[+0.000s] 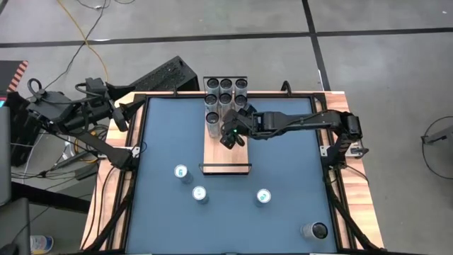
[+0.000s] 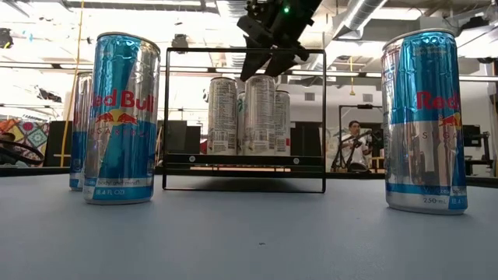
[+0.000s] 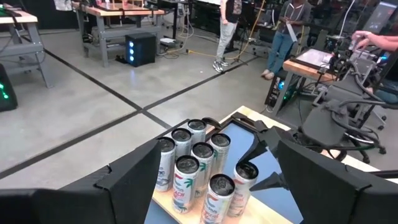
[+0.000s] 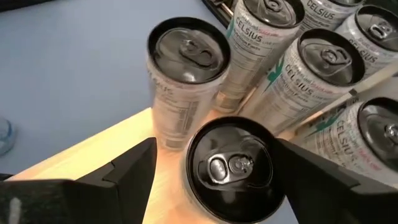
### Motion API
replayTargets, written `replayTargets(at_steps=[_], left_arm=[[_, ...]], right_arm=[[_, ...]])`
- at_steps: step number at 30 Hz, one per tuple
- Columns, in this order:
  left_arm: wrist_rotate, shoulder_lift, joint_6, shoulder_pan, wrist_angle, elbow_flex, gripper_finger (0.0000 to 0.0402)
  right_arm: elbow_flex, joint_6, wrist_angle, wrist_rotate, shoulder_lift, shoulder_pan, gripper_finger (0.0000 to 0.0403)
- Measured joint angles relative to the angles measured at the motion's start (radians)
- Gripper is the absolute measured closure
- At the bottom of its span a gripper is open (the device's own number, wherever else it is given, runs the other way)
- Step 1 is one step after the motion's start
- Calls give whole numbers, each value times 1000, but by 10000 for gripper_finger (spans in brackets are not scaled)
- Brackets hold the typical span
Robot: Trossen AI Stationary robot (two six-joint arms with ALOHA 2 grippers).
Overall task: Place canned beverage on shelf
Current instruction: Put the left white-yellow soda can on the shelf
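- Covering most of the high view, a blue table [image 1: 283, 212] is seen, edged with wooden strips.
- The shelf [image 1: 226, 152], a narrow light-wood board, is laid at the table's far middle; white cans [image 1: 226, 92] are clustered on its far end.
- The right arm is stretched leftward over the shelf. The right gripper [image 1: 231, 136] is held above a dark-topped can [image 4: 231, 163] standing on the board just near of the cluster; its fingers are spread, released, one on each side of the can.
- The left gripper [image 1: 126, 115] is parked at the table's far-left corner, fingers apart.
- Three blue cans [image 1: 200, 194] are left standing on the table, near of the shelf.
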Motion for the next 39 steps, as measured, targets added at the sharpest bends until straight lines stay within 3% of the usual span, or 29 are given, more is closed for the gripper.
replayTargets(at_steps=[18, 24, 27, 30, 36, 39], left_arm=[[-1, 0, -5, 0, -20, 0, 93], [-6, 0, 4, 0, -20, 0, 93], [-7, 0, 23, 0, -20, 0, 93], [-15, 0, 28, 0, -20, 0, 93], [-30, 0, 5, 0, -19, 0, 93], [-32, 0, -4, 0, -19, 0, 93]], right_arm=[[-1, -81, 36, -62, -57, -21, 93], [1, -327, -81, -66, -132, -3, 93], [0, -532, -69, -190, -132, -25, 93], [0, -624, -19, -365, -133, -68, 93], [0, -727, -16, -476, -133, -156, 94], [0, -729, -15, -580, -133, -199, 94]])
